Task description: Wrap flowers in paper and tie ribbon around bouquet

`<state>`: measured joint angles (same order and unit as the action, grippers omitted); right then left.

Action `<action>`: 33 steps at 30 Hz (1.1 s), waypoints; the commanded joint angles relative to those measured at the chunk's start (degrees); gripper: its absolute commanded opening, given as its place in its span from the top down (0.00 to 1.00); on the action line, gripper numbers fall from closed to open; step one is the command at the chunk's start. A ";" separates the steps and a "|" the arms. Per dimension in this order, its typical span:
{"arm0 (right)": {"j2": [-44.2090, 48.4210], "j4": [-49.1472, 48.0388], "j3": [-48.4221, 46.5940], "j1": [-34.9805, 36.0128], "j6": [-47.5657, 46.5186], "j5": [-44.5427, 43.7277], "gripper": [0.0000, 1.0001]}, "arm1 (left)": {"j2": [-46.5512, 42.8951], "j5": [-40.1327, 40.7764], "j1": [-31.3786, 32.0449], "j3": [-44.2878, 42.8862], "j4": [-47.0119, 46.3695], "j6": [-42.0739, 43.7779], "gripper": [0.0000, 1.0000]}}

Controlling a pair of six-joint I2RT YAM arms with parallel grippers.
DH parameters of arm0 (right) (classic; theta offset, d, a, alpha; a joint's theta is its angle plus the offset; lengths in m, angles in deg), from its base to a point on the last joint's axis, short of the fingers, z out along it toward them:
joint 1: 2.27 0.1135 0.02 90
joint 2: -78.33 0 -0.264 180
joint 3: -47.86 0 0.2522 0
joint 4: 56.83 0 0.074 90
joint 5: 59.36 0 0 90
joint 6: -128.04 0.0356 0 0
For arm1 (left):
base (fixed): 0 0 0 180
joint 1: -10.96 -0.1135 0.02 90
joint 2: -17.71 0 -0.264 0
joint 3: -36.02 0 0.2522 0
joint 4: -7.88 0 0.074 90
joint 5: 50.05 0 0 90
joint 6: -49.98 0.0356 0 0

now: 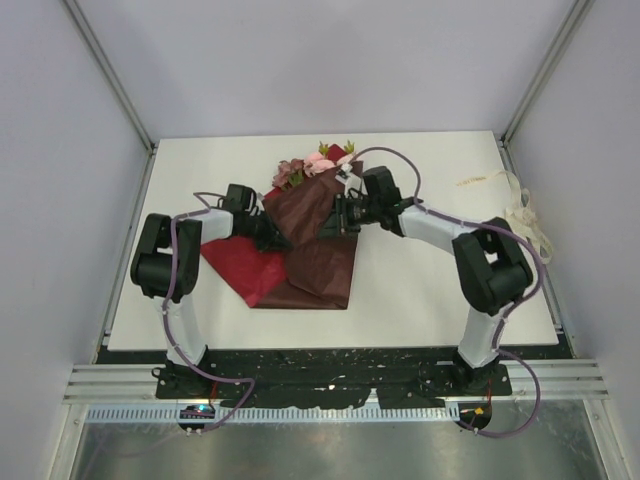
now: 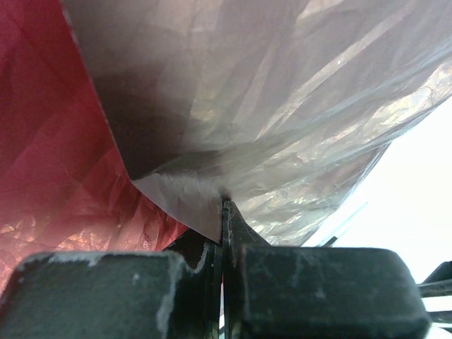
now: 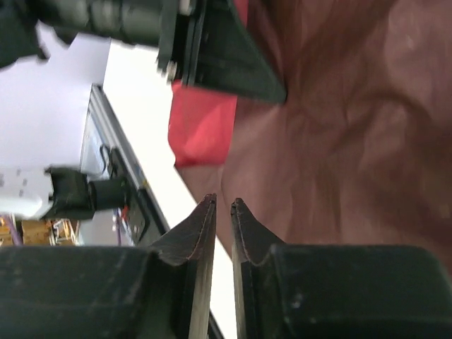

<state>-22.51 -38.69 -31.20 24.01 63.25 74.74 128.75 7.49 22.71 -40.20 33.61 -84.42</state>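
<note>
The dark maroon paper (image 1: 310, 215) is lifted and folded over the flowers (image 1: 315, 163), whose pink blooms and green leaves stick out at its far end. The rest of the sheet lies flat on the table, with its red side (image 1: 240, 265) showing. My left gripper (image 1: 265, 228) is shut on a fold of the paper (image 2: 282, 106), with its fingertips (image 2: 236, 219) pinching the edge. My right gripper (image 1: 338, 212) is at the paper's right side, its jaws a narrow gap apart (image 3: 222, 201) with nothing between them. The paper (image 3: 339, 127) lies just beyond them. The cream ribbon (image 1: 500, 182) lies on the table at the far right.
The white table (image 1: 420, 290) is walled on three sides. A metal rail (image 1: 330, 385) runs along its near edge by the arm bases. More loose cream ribbon (image 1: 530, 225) hangs by the right edge, close to the right arm's elbow.
</note>
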 commanded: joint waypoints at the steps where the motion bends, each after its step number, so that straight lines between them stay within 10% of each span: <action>1: -10.84 -10.26 -8.42 3.77 8.79 -7.43 0.80 | 1.37 3.29 -0.06 -1.52 2.88 2.21 1.00; 12: -26.51 -7.03 -19.69 5.71 10.12 -14.98 0.91 | 0.06 1.45 -0.23 -1.18 1.66 2.65 0.95; 17: -25.73 -0.79 -16.01 4.74 10.91 -18.78 0.94 | -13.98 -0.40 -6.10 7.15 -3.70 0.73 0.26; 20: -24.06 2.56 -14.77 4.83 10.21 -19.92 0.95 | -23.30 0.38 -13.39 13.92 1.11 1.77 0.01; 33: -13.87 9.15 -0.54 3.16 7.83 -22.48 0.95 | -35.89 10.66 -26.34 31.34 12.55 1.33 0.00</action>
<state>-38.40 -36.59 -36.27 27.46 73.85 57.38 93.80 11.64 -3.63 -10.78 40.02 -83.98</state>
